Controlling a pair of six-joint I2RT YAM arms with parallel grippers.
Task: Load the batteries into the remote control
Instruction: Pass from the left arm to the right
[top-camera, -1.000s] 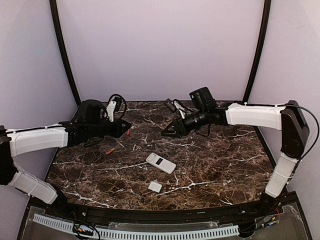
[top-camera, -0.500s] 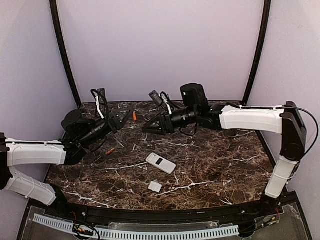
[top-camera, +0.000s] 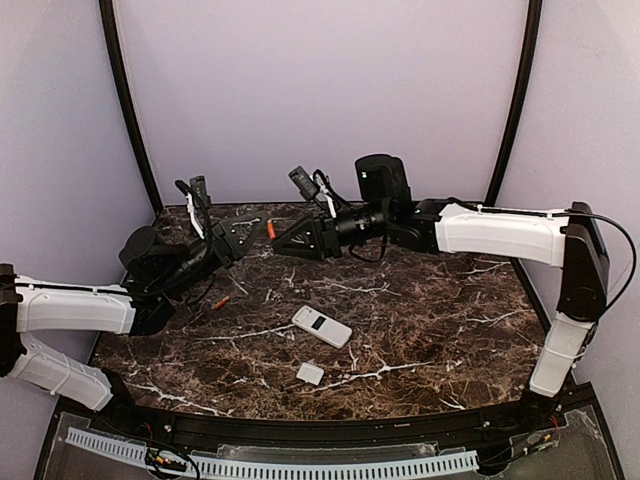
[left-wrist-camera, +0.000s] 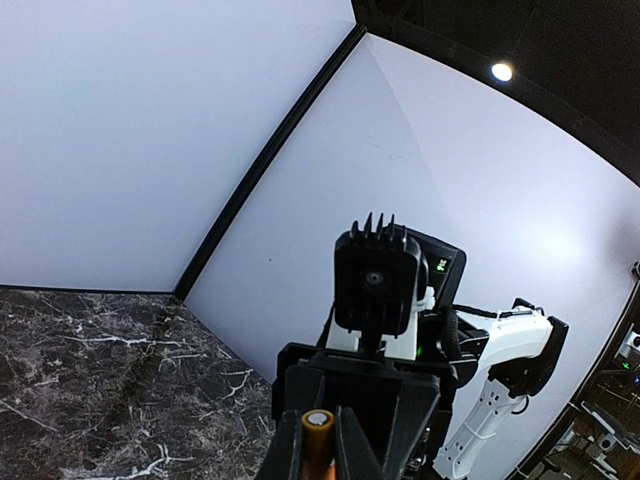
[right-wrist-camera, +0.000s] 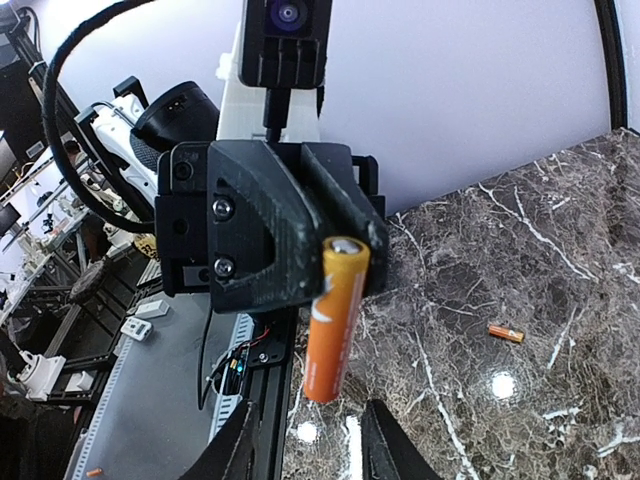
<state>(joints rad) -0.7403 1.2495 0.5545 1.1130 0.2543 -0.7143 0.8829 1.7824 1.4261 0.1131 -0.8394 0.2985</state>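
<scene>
When viewed from overhead, shows the left gripper (top-camera: 255, 233) raised over the far side of the table (top-camera: 450, 320), pinching the held battery (top-camera: 270, 230) by one end, with the right gripper (top-camera: 283, 245) just beside it, tip toward tip. Cannot tell from up here how wide the right jaws stand. Counts two batteries: the held one in the air and a second battery (top-camera: 220, 301) lying on the marble near the left arm. Counts one remote control (top-camera: 322, 326), flat near the table's middle with a dark patch on its upper face, well apart from both grippers. Counts one small white cover (top-camera: 310, 374), nearer the bases. From the left wrist, looks end-on at the held battery (left-wrist-camera: 318, 422), left jaws pressed against its sides, and beyond it faces the right gripper (left-wrist-camera: 360, 400) and its camera. From the right wrist, shows that battery (right-wrist-camera: 335, 320) hanging slightly tilted, gripped only at its upper end. Shows the right fingers (right-wrist-camera: 240, 450) spread wide below it, holding nothing and touching nothing. Finds the second battery (right-wrist-camera: 505, 333) on the marble beyond.
</scene>
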